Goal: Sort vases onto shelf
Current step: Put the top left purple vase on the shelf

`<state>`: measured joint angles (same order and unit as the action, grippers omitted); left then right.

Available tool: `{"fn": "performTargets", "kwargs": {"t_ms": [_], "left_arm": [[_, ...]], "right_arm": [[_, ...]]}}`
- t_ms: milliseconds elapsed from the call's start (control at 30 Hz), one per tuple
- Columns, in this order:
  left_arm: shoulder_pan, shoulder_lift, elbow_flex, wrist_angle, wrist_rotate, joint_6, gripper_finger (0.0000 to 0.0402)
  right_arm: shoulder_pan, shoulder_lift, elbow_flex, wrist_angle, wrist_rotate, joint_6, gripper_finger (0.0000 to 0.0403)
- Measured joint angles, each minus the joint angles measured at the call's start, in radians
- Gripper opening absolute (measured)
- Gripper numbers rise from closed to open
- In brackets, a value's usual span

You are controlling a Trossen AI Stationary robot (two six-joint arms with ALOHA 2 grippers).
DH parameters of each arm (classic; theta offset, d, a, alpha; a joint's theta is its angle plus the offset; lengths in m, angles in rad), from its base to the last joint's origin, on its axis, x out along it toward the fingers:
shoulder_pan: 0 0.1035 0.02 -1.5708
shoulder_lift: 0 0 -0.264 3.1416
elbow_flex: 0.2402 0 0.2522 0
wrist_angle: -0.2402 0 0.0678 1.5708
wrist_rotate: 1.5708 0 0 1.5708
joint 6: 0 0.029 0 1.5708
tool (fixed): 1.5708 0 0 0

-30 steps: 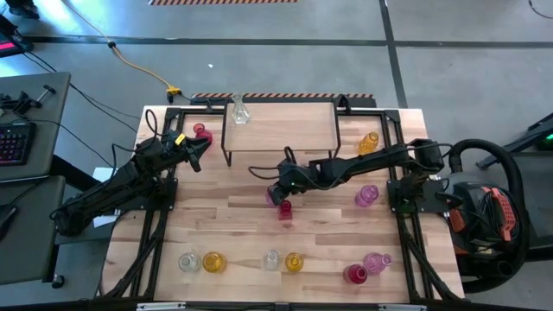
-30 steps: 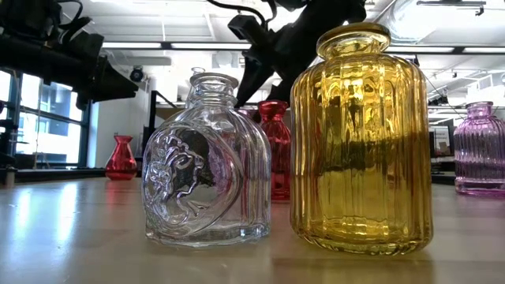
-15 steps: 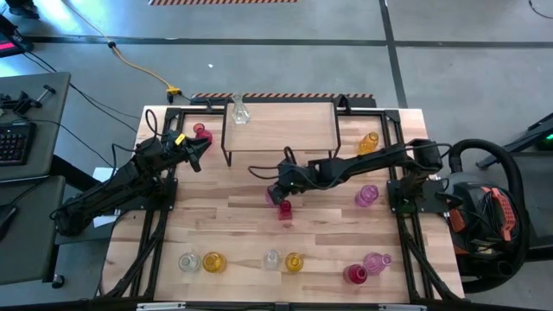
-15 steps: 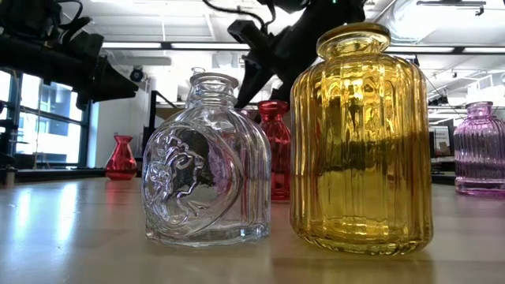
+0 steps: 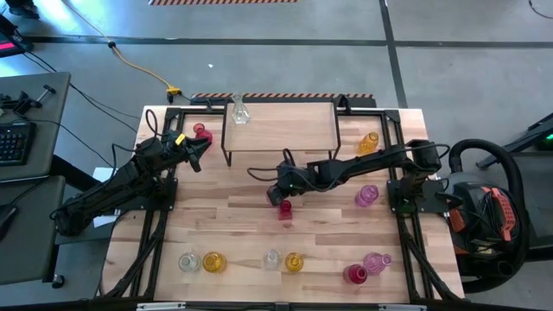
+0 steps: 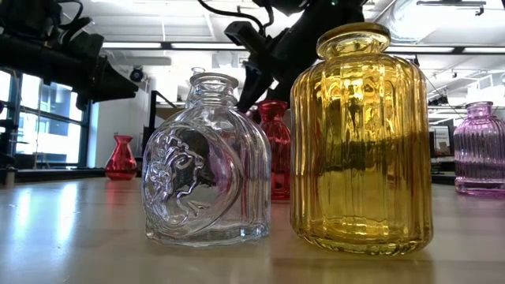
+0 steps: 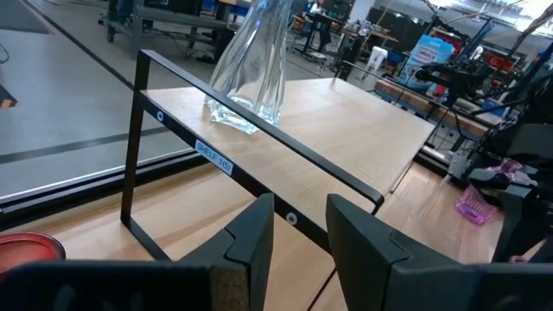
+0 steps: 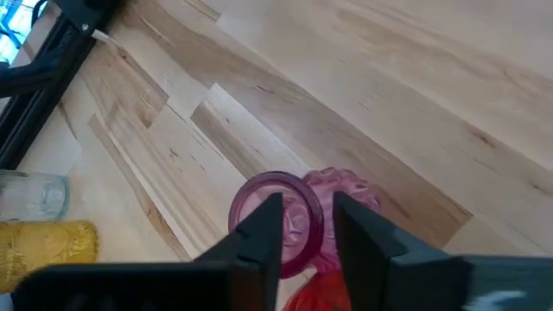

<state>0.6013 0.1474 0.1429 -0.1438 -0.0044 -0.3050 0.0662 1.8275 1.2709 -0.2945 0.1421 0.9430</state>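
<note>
Since a second ago the right tool (image 5: 276,195) has drawn its fingers in, from wider to narrow, and not much else has moved. It hangs over the middle of the worktop (image 5: 242,220), with its fingers set either side of the rim of a pink vase (image 8: 278,216). A red vase (image 5: 285,210) stands just beside that one, on the near side. I cannot tell for sure if the glass is gripped yet.

The shelf (image 5: 285,125) stands at the far side of the worktop. Only one clear vase (image 5: 239,111) is on it, at its far left corner. Other vases wait along the near edge, and a few more sit off to the right.

The left tool (image 5: 200,149) waits by the left end of the shelf. Its fingers are a little apart and hold nothing.

To do this step well, I think the right tool should squeeze the pink neck firmly and then lift straight up. That way it should not bump the red vase next to it. Glass is slippery, so slow is best.
</note>
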Motion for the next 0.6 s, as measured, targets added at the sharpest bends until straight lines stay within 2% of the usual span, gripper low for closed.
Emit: {"fn": "performTargets", "kwargs": {"t_ms": [133, 200, 600], "left_arm": [[0.0, 0.0, 0.0, -0.003, 0.0, 0.001, 0.0101], [0.0, 0.0, 0.0, -0.003, 0.0, 0.001, 0.0101], [0.0, 0.0, 0.0, -0.018, 0.0, 0.001, 0.0101]], "right_arm": [[0.0, -0.001, 0.0, 0.004, 0.0, 0.0, 0.002], [0.0, -0.001, 0.0, 0.008, 0.0, 0.0, 0.0007], [-0.002, -0.001, 0.031, -0.003, -0.015, 0.025, 0.0005]]}}
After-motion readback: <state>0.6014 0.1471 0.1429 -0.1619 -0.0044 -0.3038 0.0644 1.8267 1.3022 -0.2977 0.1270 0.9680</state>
